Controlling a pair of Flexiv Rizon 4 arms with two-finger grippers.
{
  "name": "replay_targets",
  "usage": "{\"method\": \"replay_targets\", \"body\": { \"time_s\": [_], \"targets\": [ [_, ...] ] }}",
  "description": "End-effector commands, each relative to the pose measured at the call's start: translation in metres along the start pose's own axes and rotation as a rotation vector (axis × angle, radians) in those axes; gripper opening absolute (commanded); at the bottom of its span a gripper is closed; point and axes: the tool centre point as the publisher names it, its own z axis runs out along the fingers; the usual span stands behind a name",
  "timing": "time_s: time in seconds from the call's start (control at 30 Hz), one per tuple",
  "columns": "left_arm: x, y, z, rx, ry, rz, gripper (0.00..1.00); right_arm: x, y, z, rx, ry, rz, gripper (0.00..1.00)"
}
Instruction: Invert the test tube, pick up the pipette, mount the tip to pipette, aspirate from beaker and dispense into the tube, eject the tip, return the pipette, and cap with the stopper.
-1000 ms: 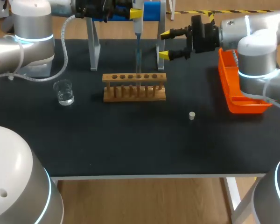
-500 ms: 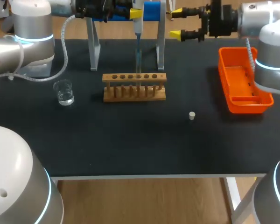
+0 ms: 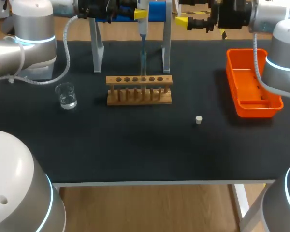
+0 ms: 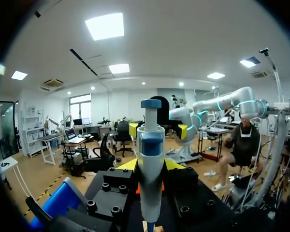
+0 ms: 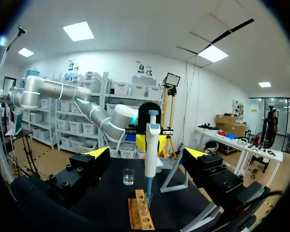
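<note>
**Pipette held over the tube**

Our left gripper (image 4: 151,166) is clenched around the pipette (image 5: 151,145) and holds it straight up at the back of the desk (image 3: 135,145). The thin tip points down into the test tube (image 3: 143,62), which stands in the wooden rack (image 3: 139,95). Our right gripper (image 5: 147,154) is wide open with nothing in it, up by the back edge. The beaker (image 3: 66,95) sits left of the rack. The little stopper (image 3: 198,120) lies alone in front. The orange tray (image 3: 230,77) is on the right.
</note>
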Motion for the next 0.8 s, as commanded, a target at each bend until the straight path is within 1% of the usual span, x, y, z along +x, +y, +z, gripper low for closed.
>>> {"method": "replay_targets", "body": {
  "time_s": [0.03,0.33,0.37,0.4,0.43,0.47,0.5,0.57,0.8],
  "targets": [
    [0.000,-0.001,-0.001,-0.002,0.002,-0.001,0.00,-0.011,0.008,0.010,-0.017,0.033,-0.003,1.00],
    [0.000,-0.001,-0.001,-0.002,0.002,-0.001,0.00,-0.016,0.038,0.021,-0.062,0.075,0.018,1.00],
    [0.000,-0.001,-0.001,-0.002,0.002,-0.001,0.00,-0.016,0.041,0.022,-0.067,0.083,0.018,0.65],
    [0.000,-0.001,-0.001,-0.002,0.002,-0.001,0.00,-0.016,0.044,0.023,-0.067,0.085,0.018,0.45],
    [0.000,-0.001,-0.001,-0.002,0.002,-0.001,0.00,-0.016,0.046,0.024,-0.066,0.088,0.018,0.28],
    [0.000,-0.001,-0.001,-0.002,0.002,-0.001,0.00,-0.016,0.048,0.026,-0.061,0.089,0.013,0.13],
    [0.000,-0.001,-0.001,-0.002,0.002,-0.001,0.00,-0.016,0.049,0.027,-0.059,0.094,0.012,0.05],
    [0.000,-0.001,-0.001,-0.002,0.002,-0.001,0.00,-0.017,0.052,0.030,-0.048,0.100,0.013,0.00],
    [0.000,-0.001,-0.001,-0.002,0.002,-0.001,0.00,-0.018,0.060,0.040,-0.031,0.113,0.018,0.00]
  ]
}}
